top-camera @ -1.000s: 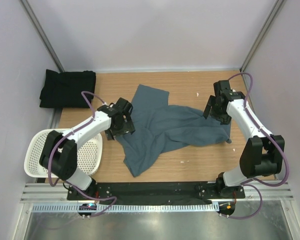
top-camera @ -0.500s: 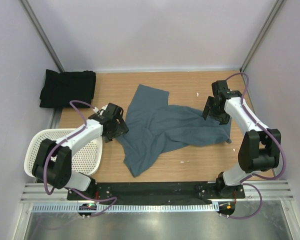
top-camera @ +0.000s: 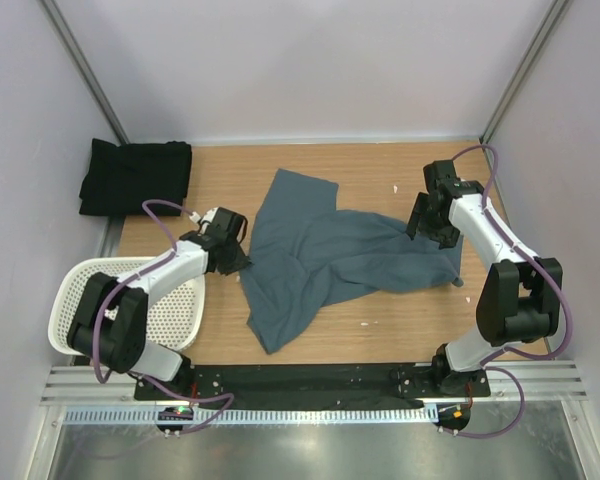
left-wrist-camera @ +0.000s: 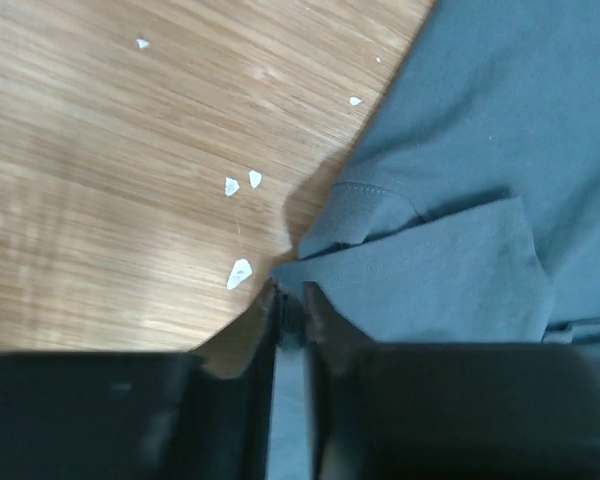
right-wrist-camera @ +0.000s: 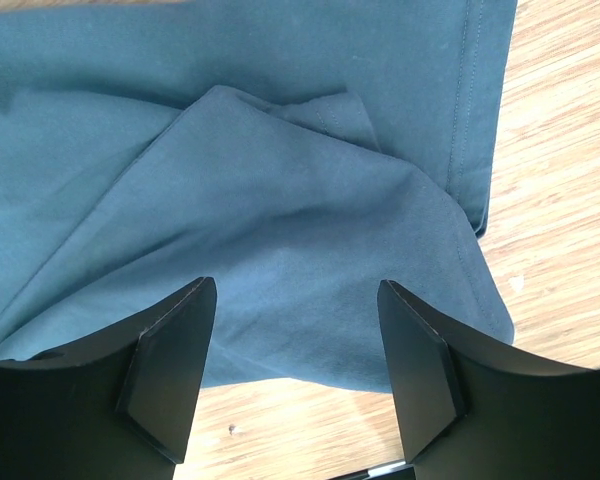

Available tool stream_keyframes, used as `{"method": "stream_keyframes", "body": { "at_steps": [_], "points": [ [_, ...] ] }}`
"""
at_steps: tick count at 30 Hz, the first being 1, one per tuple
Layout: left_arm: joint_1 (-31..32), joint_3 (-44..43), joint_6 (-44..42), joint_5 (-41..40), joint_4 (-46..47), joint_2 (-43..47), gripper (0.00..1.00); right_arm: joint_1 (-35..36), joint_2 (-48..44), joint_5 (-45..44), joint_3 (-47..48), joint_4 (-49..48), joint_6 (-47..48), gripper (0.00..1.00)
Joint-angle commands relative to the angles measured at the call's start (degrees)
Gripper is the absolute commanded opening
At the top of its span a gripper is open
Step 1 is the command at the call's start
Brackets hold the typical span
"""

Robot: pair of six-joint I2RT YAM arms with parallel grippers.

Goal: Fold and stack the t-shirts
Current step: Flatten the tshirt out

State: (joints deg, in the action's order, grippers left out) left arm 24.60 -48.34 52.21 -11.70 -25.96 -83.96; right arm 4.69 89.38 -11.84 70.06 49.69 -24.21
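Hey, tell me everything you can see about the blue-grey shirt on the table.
The blue-grey shirt is soft cloth with stitched hems, lying crumpled and unfolded across the middle of the wooden table, folds overlapping. The left gripper pinches its left edge; the right gripper stands open over its right end.

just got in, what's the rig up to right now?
Both arms are at the blue-grey t-shirt, which lies rumpled and unfolded in the middle of the table. The left gripper is pinched on its left edge; the right gripper hangs open over its right end, gripping nothing. The black t-shirt lies folded at the far left corner, apart from both. Nothing is stacked yet.
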Motion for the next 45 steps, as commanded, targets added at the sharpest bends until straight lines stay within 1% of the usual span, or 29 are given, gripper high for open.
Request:
{"method": "stream_keyframes", "body": {
  "at_steps": [1,2,7,9,12,15,19,22,23,24,26,27,28,29,31,33,35,36,37,38,39,41,42,43,44,45],
  "points": [
    [-0.34,-1.49,-1.23,-1.22,0.03,5.11,0.13,-0.21,-1.84,-0.73,2.45,-0.56,-0.75,0.72],
    [-0.34,-1.76,-1.49,-0.78,-0.67,6.26,0.01,-0.12,-1.76,-0.99,2.36,-0.65,-1.1,0.71],
    [-0.08,-3.43,-4.74,2.03,-5.15,13.9,0.0,-0.21,-1.67,-2.49,2.27,-1.26,-3.48,0.73],
    [0.45,-4.48,-8.51,4.57,-7.34,15.75,0.0,-0.29,-1.23,-2.93,2.88,-1.26,-4.26,0.73],
    [2.9,-5.71,-13.96,8.88,-9.37,19.44,0.0,-0.38,-0.09,-3.2,3.85,-0.82,-4.71,0.73],
    [6.41,-8.52,-17.75,13.79,-11.74,22.43,0.0,-0.47,1.23,-2.58,2.98,-1.0,-4.62,0.72],
    [14.05,-10.9,-19.86,19.87,-12.63,26.04,0.0,-0.47,1.85,-3.11,-0.18,-4.5,-5.5,0.72],
    [19.68,-11.17,-20.56,22.78,-12.89,28.33,0.0,-0.56,2.9,0.75,0.07,-6.62,-6.11,0.71],
    [21.0,-10.99,-20.65,23.13,-13.24,27.89,0.0,-0.47,3.86,2.41,0.68,-6.54,-6.46,0.71],
    [23.54,-10.73,-20.91,23.39,-13.68,26.93,0.0,-0.47,4.22,6.87,1.12,-6.45,-6.55,0.73],
    [26.54,-11.16,-21.27,22.08,-14.82,24.3,0.0,-0.29,4.13,10.85,2.09,-6.8,-6.64,0.74],
    [30.12,-11.6,-21.44,21.12,-14.91,20.81,0.0,-0.12,2.91,13.22,2.18,-7.15,-6.64,0.75],
    [31.98,-12.91,-22.05,19.11,-14.91,19.2,0.0,0.14,2.12,12.72,2.01,-7.15,-6.64,0.75],
    [35.22,-13.97,-22.41,18.13,-15.0,15.97,0.0,0.23,-0.07,12.11,1.66,-7.07,-6.47,0.75],
    [37.27,-15.73,-23.2,16.46,-14.83,13.66,0.0,0.23,-2.36,7.47,0.0,-6.8,-5.94,0.76],
    [39.02,-15.74,-23.03,15.48,-13.34,11.9,0.0,0.23,-4.21,5.52,-1.24,-6.63,-4.71,0.76],
    [39.99,-15.47,-22.33,17.05,-11.76,8.39,0.0,0.23,-6.32,3.93,-2.3,-6.01,-4.36,0.77],
    [41.83,-15.82,-22.24,16.63,-11.75,6.9,0.0,0.23,-6.85,3.58,-2.99,-5.84,-4.1,0.77],
    [42.98,-16.0,-21.97,15.58,-11.92,4.36,0.01,0.23,-7.55,3.31,-3.44,-6.1,-3.83,0.77],
    [44.03,-16.0,-20.75,12.18,-11.93,3.2,0.03,0.23,-7.82,3.22,-3.96,-6.36,-3.57,0.77],
    [45.43,-15.74,-19.7,9.97,-11.93,2.23,0.08,0.23,-7.91,3.22,-4.4,-6.88,-3.13,0.77],
    [45.8,-15.04,-17.24,7.84,-11.58,-0.49,0.14,0.15,-7.56,3.22,-4.93,-6.89,-2.78,0.77],
    [45.8,-14.68,-15.05,6.62,-11.57,-1.2,0.21,0.23,-7.47,3.57,-5.11,-7.15,-2.6,0.77],
    [45.8,-14.77,-14.42,6.35,-11.49,-1.9,0.24,0.15,-7.56,3.66,-5.81,-7.41,-2.6,0.77],
    [45.97,-15.03,-13.63,5.73,-11.57,-2.43,0.31,0.15,-7.99,3.75,-6.34,-7.76,-2.51,0.77],
    [46.32,-15.55,-12.23,3.64,-11.57,-2.43,0.45,0.15,-8.43,4.18,-6.95,-8.73,-2.43,0.77]
  ]
}}
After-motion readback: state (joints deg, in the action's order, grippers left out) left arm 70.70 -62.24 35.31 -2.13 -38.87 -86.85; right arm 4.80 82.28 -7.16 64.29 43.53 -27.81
